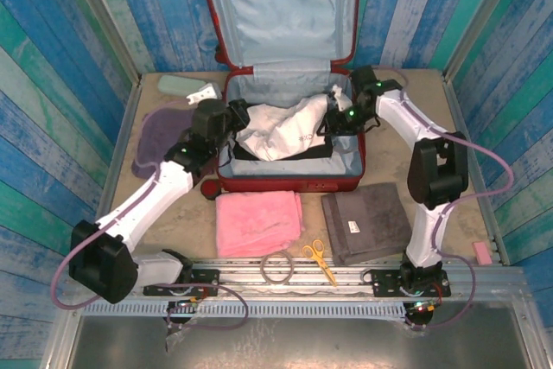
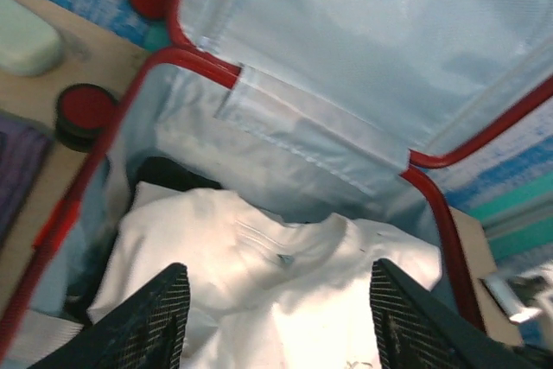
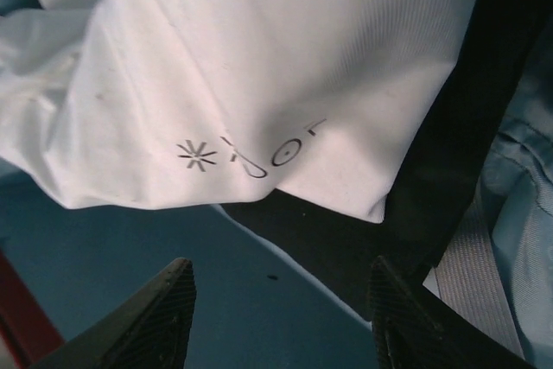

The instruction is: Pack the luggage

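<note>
From overhead, the lid of the luggage (image 1: 289,182) runs off the top of my picture, so I cannot see its upper edge. The luggage lies open at the far middle of the worktop (image 1: 389,162), with the lid standing up against the back wall. A crumpled white garment (image 1: 281,131) covers most of a black item (image 1: 318,151) beneath it, and I cannot tell what that item is. From this camera both claw tips blur into their dark wrists and are hard to read.

On the left wrist camera, the fingers of the left claw (image 2: 278,270) are cut off by the bottom edge. They stand wide apart with nothing between them, above the white garment (image 2: 251,257). I cannot tell whether they touch it. The red rim of the luggage (image 2: 203,56) frames the pale lining, and a sliver of the black item (image 2: 168,174) shows at the back left.

On the right wrist camera, the right claw (image 3: 278,264) is also spread open and empty over the blue lining. The white garment (image 3: 259,66) lies ahead of it, bearing a small printed mark (image 3: 251,155). The black item (image 3: 432,187) sticks out from under the garment, with a grey strap (image 3: 471,274) beside it.

Overhead, the left claw (image 1: 235,114) is at the left wall of the luggage and the right claw (image 1: 335,118) at the right wall.
</note>
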Action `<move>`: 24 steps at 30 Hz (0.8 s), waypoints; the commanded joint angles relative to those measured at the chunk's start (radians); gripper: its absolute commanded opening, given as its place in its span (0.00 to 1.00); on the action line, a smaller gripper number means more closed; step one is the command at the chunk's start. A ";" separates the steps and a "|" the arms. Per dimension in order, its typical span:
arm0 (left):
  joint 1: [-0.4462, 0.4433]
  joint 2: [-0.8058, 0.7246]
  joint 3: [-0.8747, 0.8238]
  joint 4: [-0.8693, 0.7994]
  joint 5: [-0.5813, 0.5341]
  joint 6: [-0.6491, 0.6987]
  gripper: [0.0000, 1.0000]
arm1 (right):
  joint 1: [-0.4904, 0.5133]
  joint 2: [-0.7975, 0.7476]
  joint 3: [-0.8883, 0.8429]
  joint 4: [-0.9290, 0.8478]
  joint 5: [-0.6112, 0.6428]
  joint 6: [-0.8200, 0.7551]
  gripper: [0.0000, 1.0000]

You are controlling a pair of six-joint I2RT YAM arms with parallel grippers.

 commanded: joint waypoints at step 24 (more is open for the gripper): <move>-0.004 0.136 -0.003 -0.027 0.154 -0.089 0.43 | 0.046 0.167 0.099 0.044 0.063 0.020 0.29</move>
